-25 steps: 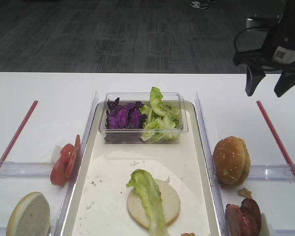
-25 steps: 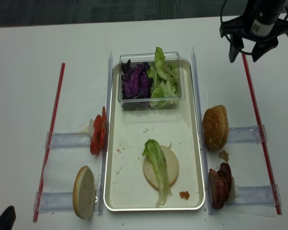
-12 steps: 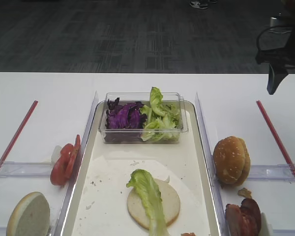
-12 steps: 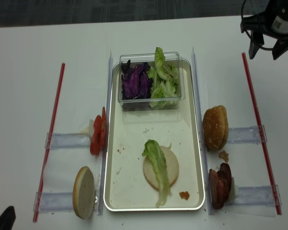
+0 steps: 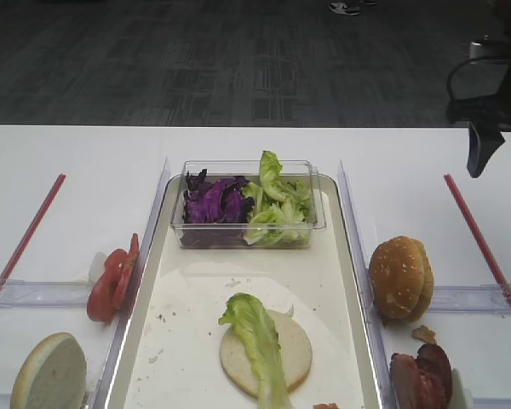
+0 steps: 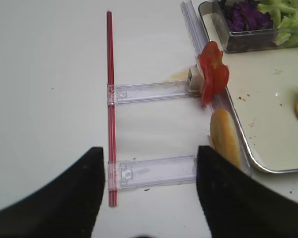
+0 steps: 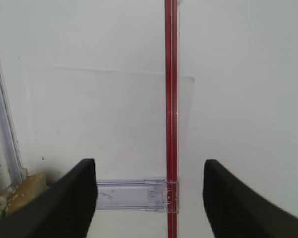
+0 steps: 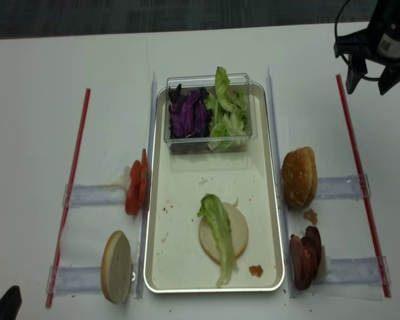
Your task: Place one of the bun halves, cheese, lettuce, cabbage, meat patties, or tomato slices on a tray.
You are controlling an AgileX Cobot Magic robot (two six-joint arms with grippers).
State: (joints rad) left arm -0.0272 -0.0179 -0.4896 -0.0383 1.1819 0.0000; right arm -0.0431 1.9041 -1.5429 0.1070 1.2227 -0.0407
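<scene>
A lettuce (image 5: 257, 336) leaf lies across a flat bun half (image 5: 296, 351) on the tray (image 5: 192, 341). Cabbage (image 5: 215, 202) sits in a clear tub at the tray's far end. Tomato slices (image 5: 111, 277) and a second bun half (image 5: 51, 375) stand on edge left of the tray. The sesame bun (image 5: 400, 277) and meat patties (image 5: 422, 379) are on its right. No cheese shows. My right gripper (image 5: 501, 162) hangs open and empty at the far right, over a red strip (image 7: 171, 99). My left gripper (image 6: 149, 198) is open and empty, near the table's front left.
Bunched green leaves (image 5: 279, 204) share the clear tub (image 5: 311, 223) with the cabbage. Clear plastic rails (image 6: 149, 91) and red strips (image 6: 111, 99) lie on the white table on both sides of the tray. Crumbs (image 8: 256, 271) dot the tray floor.
My right gripper has moved to the right, away from the tray, and stays open. The food and the left gripper have not moved.
</scene>
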